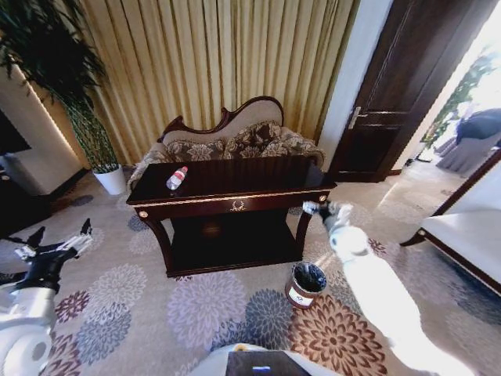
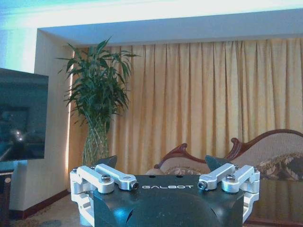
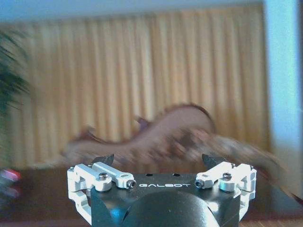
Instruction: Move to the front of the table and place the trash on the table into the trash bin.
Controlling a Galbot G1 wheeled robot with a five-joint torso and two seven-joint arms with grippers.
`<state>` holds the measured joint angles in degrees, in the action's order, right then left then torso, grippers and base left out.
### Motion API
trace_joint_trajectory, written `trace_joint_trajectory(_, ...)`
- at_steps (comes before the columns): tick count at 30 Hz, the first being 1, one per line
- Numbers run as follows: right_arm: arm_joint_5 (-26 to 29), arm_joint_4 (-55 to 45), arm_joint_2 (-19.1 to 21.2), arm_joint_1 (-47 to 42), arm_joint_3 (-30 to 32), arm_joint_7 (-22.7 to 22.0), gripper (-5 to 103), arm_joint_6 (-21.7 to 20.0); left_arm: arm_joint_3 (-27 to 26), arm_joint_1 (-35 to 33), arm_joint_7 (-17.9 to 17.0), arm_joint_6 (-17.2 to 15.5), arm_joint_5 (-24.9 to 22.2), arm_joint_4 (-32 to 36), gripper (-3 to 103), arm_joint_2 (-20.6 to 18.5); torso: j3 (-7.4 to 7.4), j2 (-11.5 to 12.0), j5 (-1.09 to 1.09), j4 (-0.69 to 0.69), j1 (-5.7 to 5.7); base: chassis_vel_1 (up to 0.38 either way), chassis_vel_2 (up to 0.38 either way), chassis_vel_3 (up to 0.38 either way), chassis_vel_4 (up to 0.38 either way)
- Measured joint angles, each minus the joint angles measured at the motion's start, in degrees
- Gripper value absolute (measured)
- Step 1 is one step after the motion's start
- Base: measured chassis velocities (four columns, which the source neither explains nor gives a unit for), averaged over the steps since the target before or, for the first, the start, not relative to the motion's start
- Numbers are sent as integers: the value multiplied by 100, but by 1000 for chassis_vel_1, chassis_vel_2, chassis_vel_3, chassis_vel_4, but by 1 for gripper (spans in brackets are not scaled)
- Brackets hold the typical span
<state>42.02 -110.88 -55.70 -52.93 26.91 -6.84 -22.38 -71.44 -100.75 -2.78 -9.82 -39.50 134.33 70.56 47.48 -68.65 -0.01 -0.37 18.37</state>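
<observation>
Worktop [image 1: 258, 182]: bottle [image 1: 177, 178] lying at its left end, untouched. Bin [image 1: 306, 284] on the carpet by the right leg, handy for drops. My right tool [image 1: 321, 209], spread and empty, reaches toward the right corner. Left tool [image 1: 59, 240], spread, waits low at my side.

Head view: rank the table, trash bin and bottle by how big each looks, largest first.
1. table
2. trash bin, which stands nearer the camera
3. bottle, clearly the smallest
</observation>
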Motion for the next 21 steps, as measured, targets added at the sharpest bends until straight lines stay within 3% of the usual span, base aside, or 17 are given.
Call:
trace_joint_trajectory(6,429,-892,167,-115,16,1,100,-142,-20,108,-5,-42,-99,51,100,-55,0,0,1,-1,0,0,0,0,0)
trace_joint_trajectory(21,360,-1244,77,-510,-70,3,100,-109,-23,121,-55,-114,-83,184,100,-65,1,0,2,-2,0,-7,7,5,-5)
